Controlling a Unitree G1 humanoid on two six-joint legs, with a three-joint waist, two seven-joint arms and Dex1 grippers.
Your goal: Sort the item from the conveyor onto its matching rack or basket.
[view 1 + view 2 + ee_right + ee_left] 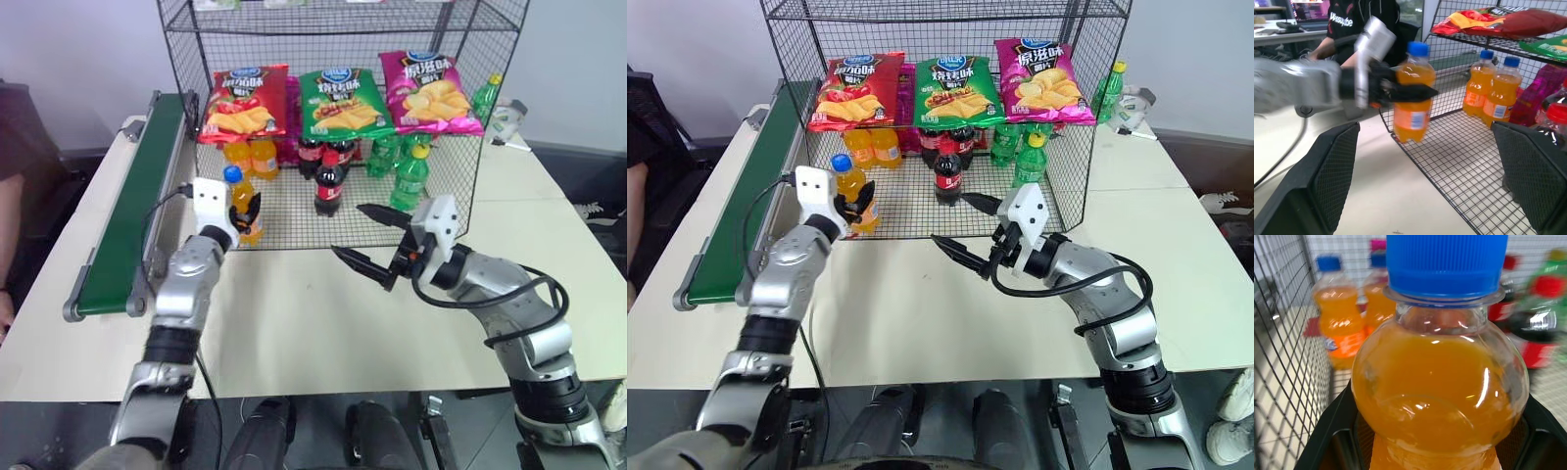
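We read no brand on the orange soda bottle; our left gripper clamps it left of centre, at the wire rack's front edge. Our right gripper gapes empty. Chip bags above carry Chinese lettering.

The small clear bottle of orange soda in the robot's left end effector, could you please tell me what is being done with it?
The left end effector is shut on the small clear plastic bottle of orange soda with a blue cap, holding it upright at the front left edge of the large black wire-mesh rack. Two more orange soda bottles stand further back on that shelf, under the red chip bag. The right end effector is open and holds nothing. The long dark-green conveyor belt lies to the left.
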